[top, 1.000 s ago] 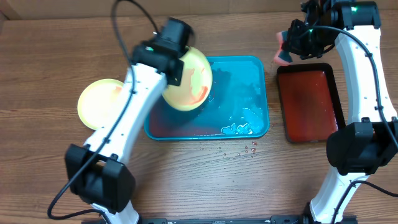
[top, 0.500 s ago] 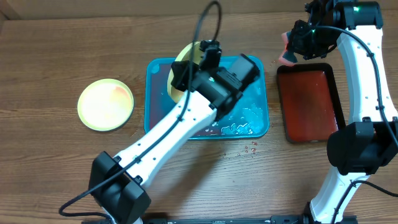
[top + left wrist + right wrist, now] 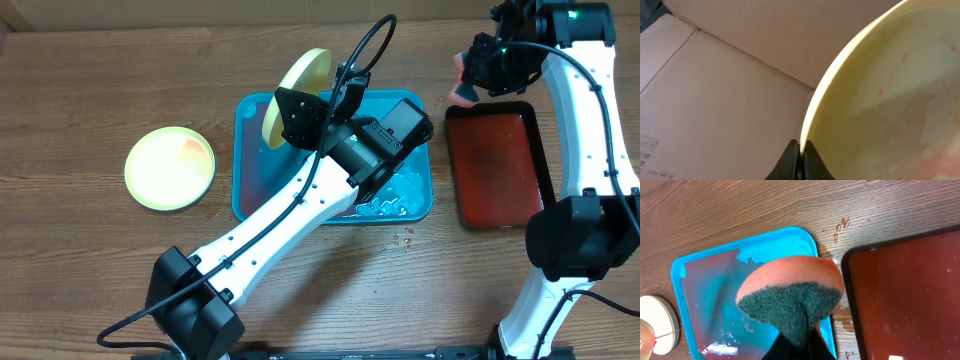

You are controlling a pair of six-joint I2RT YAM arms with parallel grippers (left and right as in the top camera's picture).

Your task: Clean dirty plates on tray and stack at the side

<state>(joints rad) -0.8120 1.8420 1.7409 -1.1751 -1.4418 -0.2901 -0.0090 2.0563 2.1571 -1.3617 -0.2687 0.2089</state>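
Observation:
My left gripper (image 3: 287, 118) is shut on the rim of a pale yellow-green plate (image 3: 297, 92) and holds it on edge above the back of the teal tray (image 3: 237, 170). In the left wrist view the fingers (image 3: 801, 161) pinch the plate (image 3: 880, 90), which has faint red smears. A second yellow-green plate (image 3: 170, 168) lies flat on the table left of the tray. My right gripper (image 3: 465, 82) is shut on an orange and green sponge (image 3: 790, 285) above the gap between the two trays. I cannot make out the blue-white plate.
A dark-red tray with a black rim (image 3: 497, 165) lies right of the teal tray. The teal tray (image 3: 715, 295) holds water and foam (image 3: 385, 205). Water drops (image 3: 400, 240) lie on the wood in front. Cardboard walls stand behind the table.
My left arm swung right from the tray's left side and now stretches across the tray. The plate went from tilted over the tray to on edge at its back. The right arm barely moved.

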